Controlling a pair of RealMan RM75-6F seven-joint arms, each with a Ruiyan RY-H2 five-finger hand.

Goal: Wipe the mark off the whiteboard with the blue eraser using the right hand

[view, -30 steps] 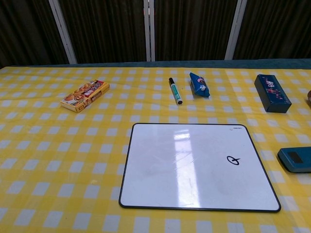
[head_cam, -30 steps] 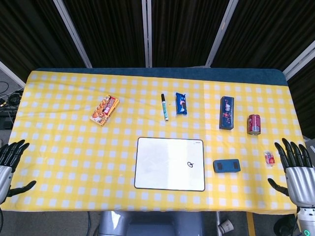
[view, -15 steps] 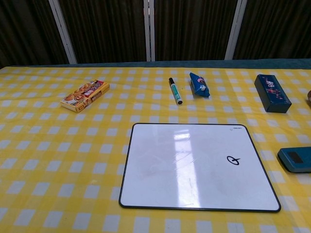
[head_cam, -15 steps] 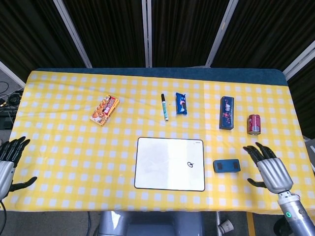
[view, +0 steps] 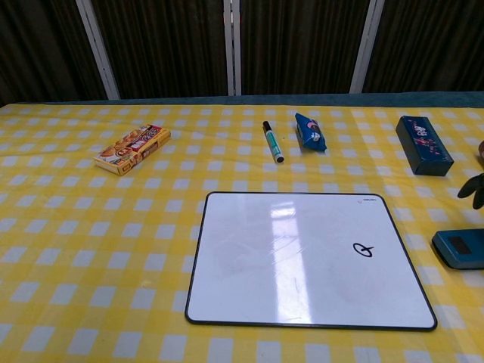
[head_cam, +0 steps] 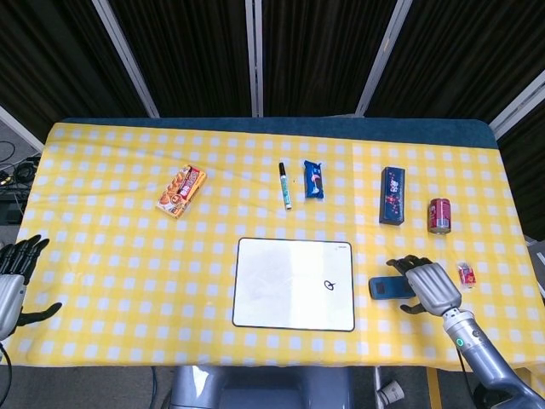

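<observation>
1. At three o'clock of the whiteboard [head_cam: 294, 284], just beside it, lies the blue eraser [head_cam: 392, 287]; the mark [head_cam: 329, 285] remains.
2. Right hand [head_cam: 428, 286] hovers by the eraser's three o'clock end, fingers apart, empty.
3. Risk: a shallow grasp could nudge the eraser away.

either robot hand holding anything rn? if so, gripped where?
Nothing is held. The right robot hand is at the blue eraser, fingers apart, no grip visible. The left robot hand is open, off the table's edge.

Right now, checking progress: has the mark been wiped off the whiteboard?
No, the black mark is on the whiteboard, near its right side, and the blue eraser lies on the tablecloth beside it.
</observation>
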